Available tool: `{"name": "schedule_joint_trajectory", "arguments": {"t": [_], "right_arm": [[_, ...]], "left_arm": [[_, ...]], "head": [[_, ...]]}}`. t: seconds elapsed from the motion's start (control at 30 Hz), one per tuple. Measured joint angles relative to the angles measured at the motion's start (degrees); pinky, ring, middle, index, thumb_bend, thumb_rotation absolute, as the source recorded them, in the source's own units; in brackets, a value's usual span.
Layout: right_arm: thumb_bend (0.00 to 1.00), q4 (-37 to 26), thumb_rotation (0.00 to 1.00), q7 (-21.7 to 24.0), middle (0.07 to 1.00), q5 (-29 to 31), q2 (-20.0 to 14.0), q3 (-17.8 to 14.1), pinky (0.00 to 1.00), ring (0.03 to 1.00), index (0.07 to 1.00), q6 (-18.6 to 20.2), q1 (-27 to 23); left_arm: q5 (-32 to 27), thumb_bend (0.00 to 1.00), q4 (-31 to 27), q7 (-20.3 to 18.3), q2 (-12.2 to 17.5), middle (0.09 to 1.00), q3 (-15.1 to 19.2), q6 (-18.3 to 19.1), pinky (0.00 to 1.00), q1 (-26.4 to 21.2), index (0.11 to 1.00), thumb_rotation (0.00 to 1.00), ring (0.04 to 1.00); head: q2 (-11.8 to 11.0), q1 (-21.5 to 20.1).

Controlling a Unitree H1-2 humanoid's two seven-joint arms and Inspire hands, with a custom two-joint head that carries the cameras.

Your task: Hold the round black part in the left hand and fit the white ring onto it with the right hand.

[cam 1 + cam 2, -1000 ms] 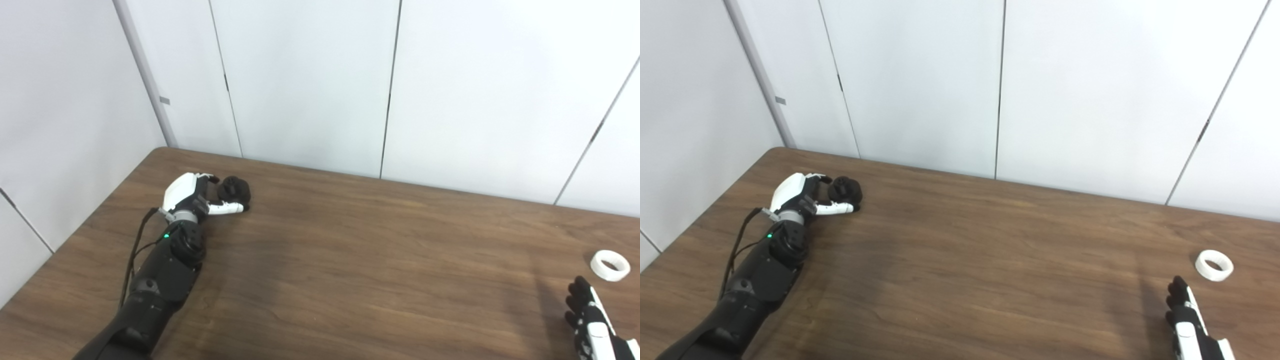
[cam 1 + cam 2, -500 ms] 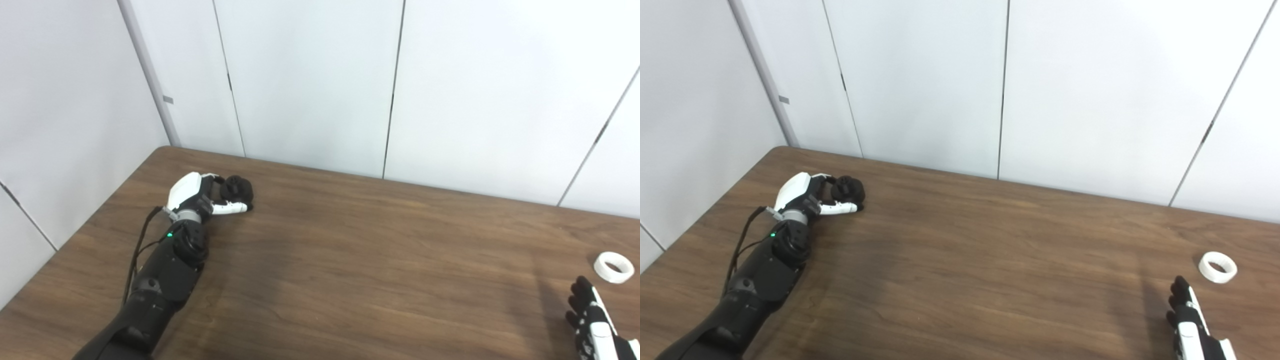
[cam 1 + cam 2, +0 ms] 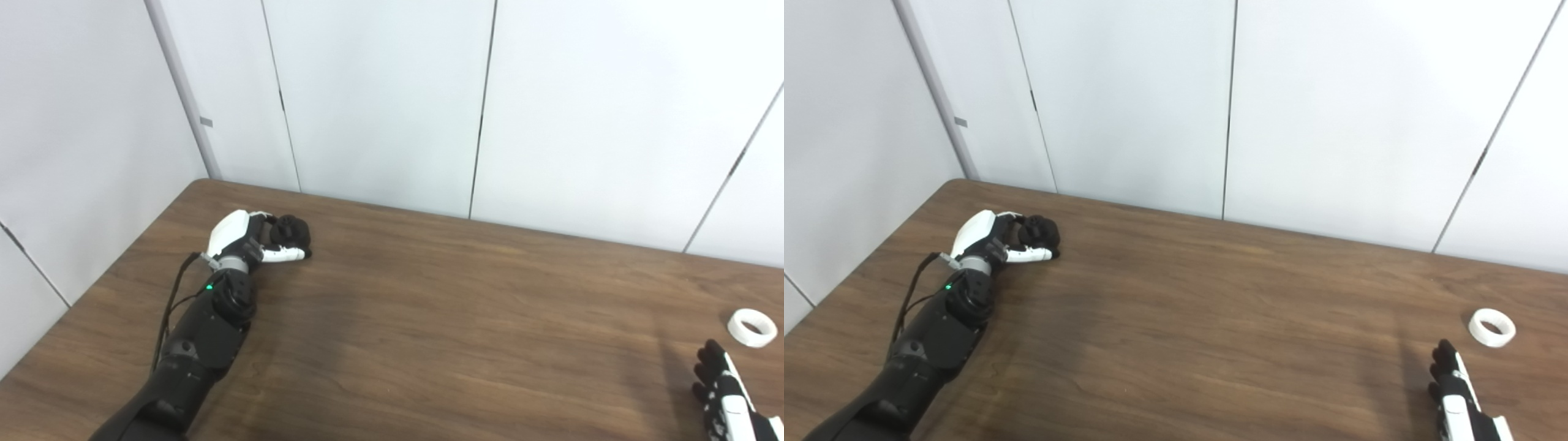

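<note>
A: Where was your round black part (image 3: 291, 231)?

B: On the table (image 3: 429, 318), far-left corner, with your left hand (image 3: 245, 239) curled around it (a grasp, though not yet lifted).

A: And the white ring (image 3: 752, 327)?

B: Lying loose at the right edge, untouched. Your right hand (image 3: 1454, 392) sat near it, fingers extended, holding nothing.

A: So which step?

B: Step 1, securing the part, I judged. Next, you needed that right hand to reach forward and pinch the ring.

1. Your right hand (image 3: 1458, 398) is cut off at the frame's lower right; its fingers and part of the palm show.
2. Your left hand (image 3: 245, 236) covers part of the round black part (image 3: 293, 231); you can't confirm the grip.
</note>
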Motion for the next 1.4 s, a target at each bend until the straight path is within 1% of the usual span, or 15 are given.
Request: {"name": "schedule_joint_trajectory", "arguments": {"t": [0.13,0.23,0.4,0.43,0.47,0.5,0.53,0.6,0.73,1.17,1.23,1.33,1.4], "right_arm": [[0.42,0.0,1.0,0.0,0.991,0.03,0.01,-0.03,1.0,0.996,1.0,0.0,0.01],[0.41,0.0,1.0,0.0,0.993,0.11,0.01,-0.03,1.0,1.0,1.0,0.0,0.02],[0.42,0.0,1.0,0.01,0.99,0.16,-0.01,-0.15,1.0,1.0,1.0,-0.18,0.06],[0.41,0.0,1.0,0.01,0.991,0.16,-0.06,-0.16,1.0,1.0,1.0,-0.18,0.07],[0.4,0.0,1.0,0.01,0.99,0.16,-0.12,-0.16,1.0,1.0,1.0,-0.18,0.08],[0.4,0.0,1.0,0.01,0.99,0.16,-0.17,-0.18,1.0,1.0,1.0,-0.18,0.09],[0.4,0.0,1.0,0.01,0.989,0.16,-0.19,-0.2,1.0,1.0,1.0,-0.18,0.09],[0.4,0.0,1.0,0.01,0.989,0.16,-0.23,-0.21,1.0,1.0,1.0,-0.18,0.1],[0.4,0.0,1.0,0.01,0.986,0.16,-0.4,-0.24,1.0,1.0,1.0,-0.18,0.11],[0.41,-0.01,1.0,0.01,0.988,0.12,-0.72,-0.22,1.0,1.0,1.0,-0.17,0.13],[0.41,-0.01,1.0,0.01,0.989,0.12,-0.72,-0.22,1.0,1.0,1.0,-0.17,0.15],[0.41,-0.01,1.0,0.01,0.984,0.12,-0.71,-0.13,1.0,1.0,1.0,-0.17,0.14],[0.41,-0.01,1.0,0.01,0.983,0.07,-0.72,-0.05,1.0,1.0,1.0,-0.18,0.14]], "left_arm": [[-0.41,0.91,0.0,0.08,0.0,0.92,0.02,0.01,1.0,-0.02,0.766,0.31,0.996],[-0.42,0.9,-0.01,0.29,0.01,0.916,0.02,0.02,1.0,-0.03,0.733,0.31,0.996],[-0.4,0.82,0.03,1.77,0.0,0.906,-0.07,-0.04,1.0,-0.03,0.618,0.17,0.993],[-0.4,0.68,0.07,2.08,0.0,0.881,-0.13,-0.18,1.0,-0.03,0.555,0.12,0.982],[-0.42,0.6,0.17,2.55,-0.04,0.856,-0.07,-0.48,1.0,-0.02,0.522,0.09,0.967],[-0.47,0.56,0.31,3.28,-0.07,0.84,-0.05,-1.19,1.0,0.02,0.501,0.07,0.957],[-0.55,0.54,0.41,4.0,-0.15,0.826,0.05,-1.95,1.0,0.08,0.493,0.06,0.946],[-0.65,0.52,0.45,4.72,-0.41,0.807,0.28,-2.67,1.0,0.18,0.485,0.05,0.931],[-0.67,0.52,0.45,5.88,-0.72,0.799,0.33,-3.59,1.0,0.26,0.484,0.05,0.918],[-0.46,0.52,0.03,6.56,-0.71,0.8,-0.1,-4.61,1.0,1.54,0.485,0.05,0.911],[-0.41,0.52,-1.29,6.51,-0.71,0.806,-0.14,-4.49,1.0,2.12,0.486,0.05,0.917],[-0.2,0.52,-4.76,6.44,-0.71,0.812,-0.19,-4.36,1.0,3.25,0.487,0.05,0.92],[-0.07,0.52,-7.48,5.99,-0.71,0.813,-0.35,-4.29,0.98,4.07,0.487,0.05,0.922]], "head": [[0.0,0.0],[0.09,0.0],[0.26,0.09],[0.26,0.09],[0.26,0.17],[0.26,0.18],[0.26,0.18],[0.35,0.26],[0.35,0.44],[0.7,-0.18],[0.79,-0.53],[0.97,-1.14],[1.05,-1.49]]}}
